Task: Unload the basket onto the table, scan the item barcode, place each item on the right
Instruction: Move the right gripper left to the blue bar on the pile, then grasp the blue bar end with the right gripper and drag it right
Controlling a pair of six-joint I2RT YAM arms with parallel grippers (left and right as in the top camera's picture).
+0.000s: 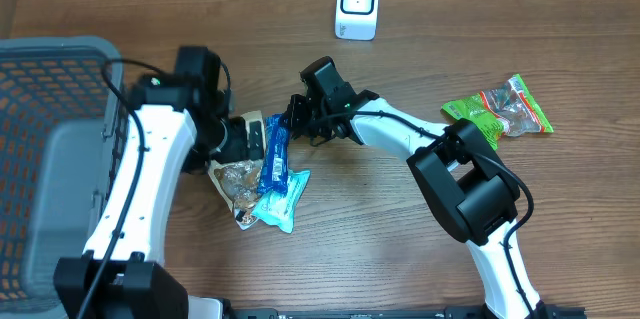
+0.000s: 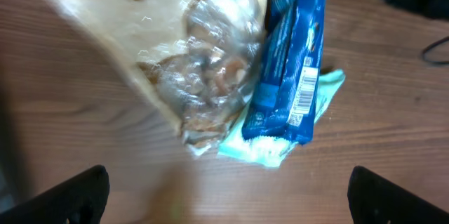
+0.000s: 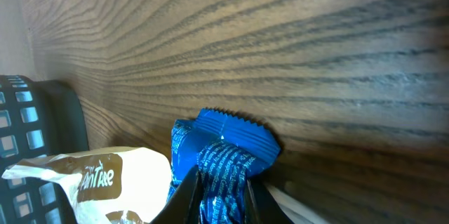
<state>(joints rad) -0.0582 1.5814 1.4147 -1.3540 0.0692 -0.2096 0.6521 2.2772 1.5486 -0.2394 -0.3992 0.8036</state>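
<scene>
A blue packet [image 1: 275,154] lies across a small pile left of the table's middle, its barcode [image 2: 305,94] facing up near one end. My right gripper [image 1: 293,124] is shut on the packet's far end; the right wrist view shows the blue wrapper [image 3: 224,154] bunched between the two fingertips [image 3: 186,199]. My left gripper [image 1: 245,139] hovers over the pile, open and empty, both fingers [image 2: 77,196] wide apart above bare wood. The white scanner [image 1: 357,5] stands at the back of the table.
Under the blue packet lie a clear-and-tan snack bag [image 1: 238,174] and a teal packet [image 1: 285,199]. A green snack bag [image 1: 500,107] rests at the right. A grey mesh basket [image 1: 60,109] fills the left side. Cardboard walls line the back.
</scene>
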